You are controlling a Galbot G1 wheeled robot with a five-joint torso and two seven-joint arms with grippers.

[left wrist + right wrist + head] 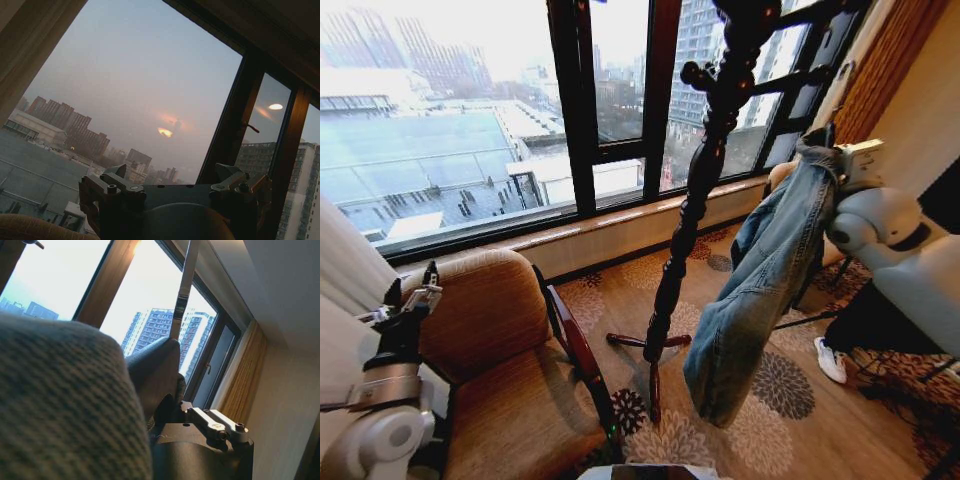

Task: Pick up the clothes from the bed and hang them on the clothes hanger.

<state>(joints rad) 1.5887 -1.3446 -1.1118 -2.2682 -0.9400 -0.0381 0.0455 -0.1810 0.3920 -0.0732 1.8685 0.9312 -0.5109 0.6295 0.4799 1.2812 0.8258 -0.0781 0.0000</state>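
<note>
The big window (470, 120) with dark frames fills the wall, with city buildings outside. The floor is a brown carpet (790, 420) with dark flower shapes. A brown padded armchair with wooden arms (505, 370) stands by the window on the robot's left. In the middle stands a tall dark twisted wooden coat stand (695, 200) with pegs at the top and feet on the carpet.

A blue denim jacket (770, 270) hangs down long and loose just beside the stand. It is held from its top, so the rest drops straight toward the floor. The right gripper (820, 150) is up high at the jacket's collar. In the right wrist view the denim cloth (65, 400) lies over the right gripper (170, 395), and it looks to be pinching the jacket's top. I think it holds the jacket high so it can reach a peg.

The left gripper (412, 290) waits low beside the armchair, its fingers spread apart and holding nothing.
</note>
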